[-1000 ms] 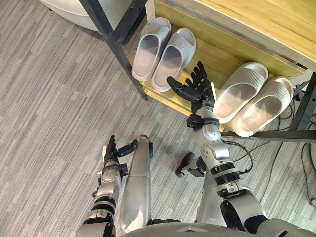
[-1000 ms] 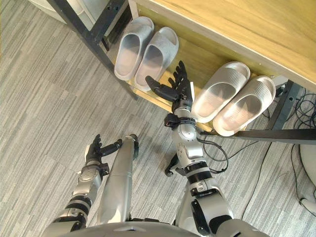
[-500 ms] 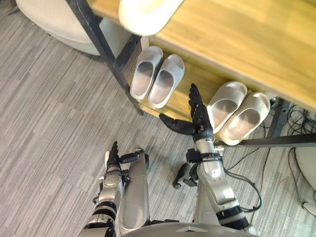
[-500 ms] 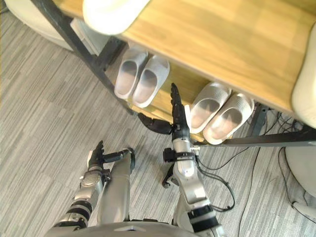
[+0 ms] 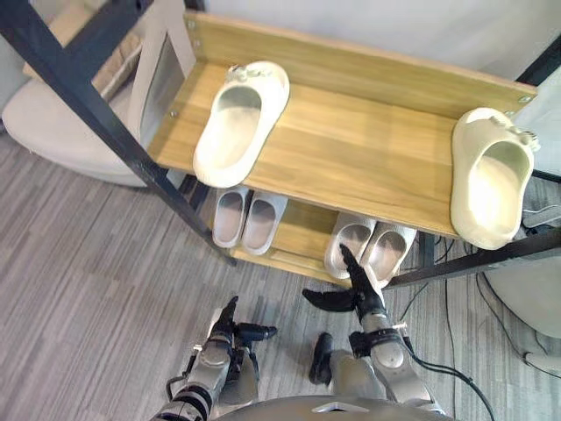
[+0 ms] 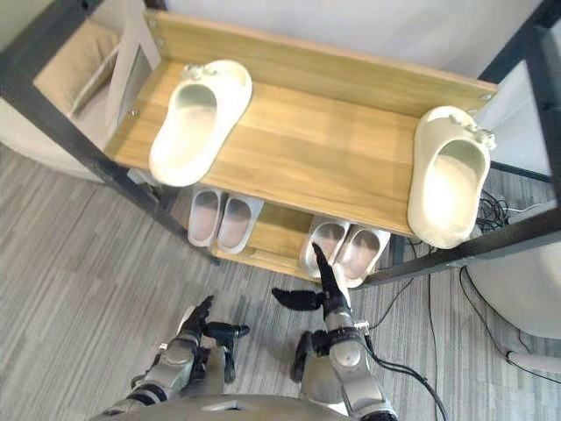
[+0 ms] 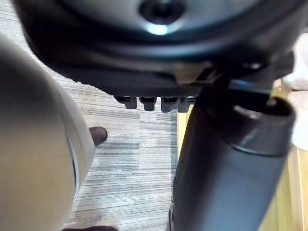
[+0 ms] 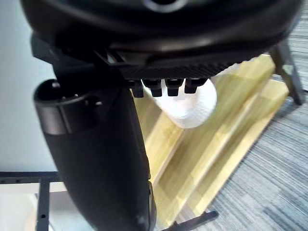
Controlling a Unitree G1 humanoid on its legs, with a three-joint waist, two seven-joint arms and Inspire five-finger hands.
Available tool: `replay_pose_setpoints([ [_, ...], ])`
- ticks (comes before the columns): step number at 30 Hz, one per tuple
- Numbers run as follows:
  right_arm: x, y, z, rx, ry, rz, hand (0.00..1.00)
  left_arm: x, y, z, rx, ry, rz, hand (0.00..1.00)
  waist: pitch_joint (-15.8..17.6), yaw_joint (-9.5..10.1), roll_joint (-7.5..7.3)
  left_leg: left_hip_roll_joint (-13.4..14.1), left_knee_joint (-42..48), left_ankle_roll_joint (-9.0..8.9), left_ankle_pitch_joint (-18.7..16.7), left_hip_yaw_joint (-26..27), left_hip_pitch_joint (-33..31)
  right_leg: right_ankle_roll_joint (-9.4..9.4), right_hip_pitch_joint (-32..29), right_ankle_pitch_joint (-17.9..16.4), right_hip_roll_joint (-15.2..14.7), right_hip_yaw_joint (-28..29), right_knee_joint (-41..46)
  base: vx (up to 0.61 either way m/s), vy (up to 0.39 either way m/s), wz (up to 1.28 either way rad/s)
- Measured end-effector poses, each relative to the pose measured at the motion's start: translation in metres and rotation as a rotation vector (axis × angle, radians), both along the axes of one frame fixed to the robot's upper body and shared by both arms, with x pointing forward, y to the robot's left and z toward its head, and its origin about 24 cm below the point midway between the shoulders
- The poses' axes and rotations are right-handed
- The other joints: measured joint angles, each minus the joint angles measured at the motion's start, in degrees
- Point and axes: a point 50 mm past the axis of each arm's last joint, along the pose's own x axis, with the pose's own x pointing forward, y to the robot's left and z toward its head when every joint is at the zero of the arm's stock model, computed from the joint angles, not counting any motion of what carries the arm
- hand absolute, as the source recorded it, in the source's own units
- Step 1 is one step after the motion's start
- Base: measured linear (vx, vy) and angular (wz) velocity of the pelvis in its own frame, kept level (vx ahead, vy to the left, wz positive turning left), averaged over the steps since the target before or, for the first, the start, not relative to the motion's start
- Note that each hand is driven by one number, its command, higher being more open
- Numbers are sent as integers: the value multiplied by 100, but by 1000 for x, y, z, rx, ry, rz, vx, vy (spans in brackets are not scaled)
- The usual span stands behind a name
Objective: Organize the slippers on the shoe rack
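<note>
Two wooden shelves make up the shoe rack (image 5: 351,149), carried on a black frame whose slanted black post (image 5: 114,132) crosses the left side. The top shelf has a wide bare stretch of wood in its middle. On it, the left cream slipper (image 5: 238,118) lies near the left end and the right cream slipper (image 5: 489,175) at the right end, well apart. The right one's near end reaches the shelf's near edge.

On the lower shelf (image 5: 302,230), the left grey pair (image 5: 248,219) and the right grey pair (image 5: 372,250) each stand side by side, toes pointing far. A gap of bare wood lies between the two pairs. The striped grey floor (image 5: 88,289) spreads out near and left of the rack, and a pale chair (image 5: 53,132) sits on it beyond the black post.

The right hand (image 5: 355,289) is raised in front of the lower shelf's near edge. Its fingers are straight and together, pointing far towards the right grey pair, and its thumb is spread out to the left. It holds nothing. Its fingertips overlap the pair's left slipper in the head views, and I cannot tell whether they touch it. In the right wrist view the fingers (image 8: 166,86) show as a short straight row.

The left hand (image 5: 230,326) hangs low over the floor, near and left of the right hand. Its fingers are relaxed, its thumb is out to the right, and it is empty.
</note>
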Motion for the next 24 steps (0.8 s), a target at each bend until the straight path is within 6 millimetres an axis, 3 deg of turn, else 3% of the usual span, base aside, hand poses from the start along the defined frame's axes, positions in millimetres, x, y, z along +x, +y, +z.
replay_pose_setpoints([
  [2,-10,-6,-14,-10,79,-18,100,-9,-2,-4,-1,30,-15,100,-110,-47,147,-22,-270,10,109,117,227,4,191,201,95,77,-339,5,16,-24],
  [5,-22,-14,-25,-23,150,-48,100,-14,-2,-6,-1,49,-12,100,-177,-50,212,-29,-359,6,146,126,369,0,385,345,168,108,-596,-21,1,-7],
  [17,-54,-30,-52,-28,320,-132,100,-25,0,-10,4,80,-44,100,-416,-90,159,-173,-960,47,421,133,834,23,870,875,251,195,-1491,-61,9,-5],
  [21,-56,-36,-55,-29,344,-167,100,-22,-10,-6,-5,44,-131,100,-457,-91,156,-264,-1021,63,431,41,876,64,960,968,204,184,-1608,6,22,3],
  [24,-59,-39,-58,-12,362,-194,100,-18,-28,4,-61,-19,-245,100,-495,-91,175,-326,-1142,114,457,36,1014,69,1080,972,167,169,-1679,50,34,4],
])
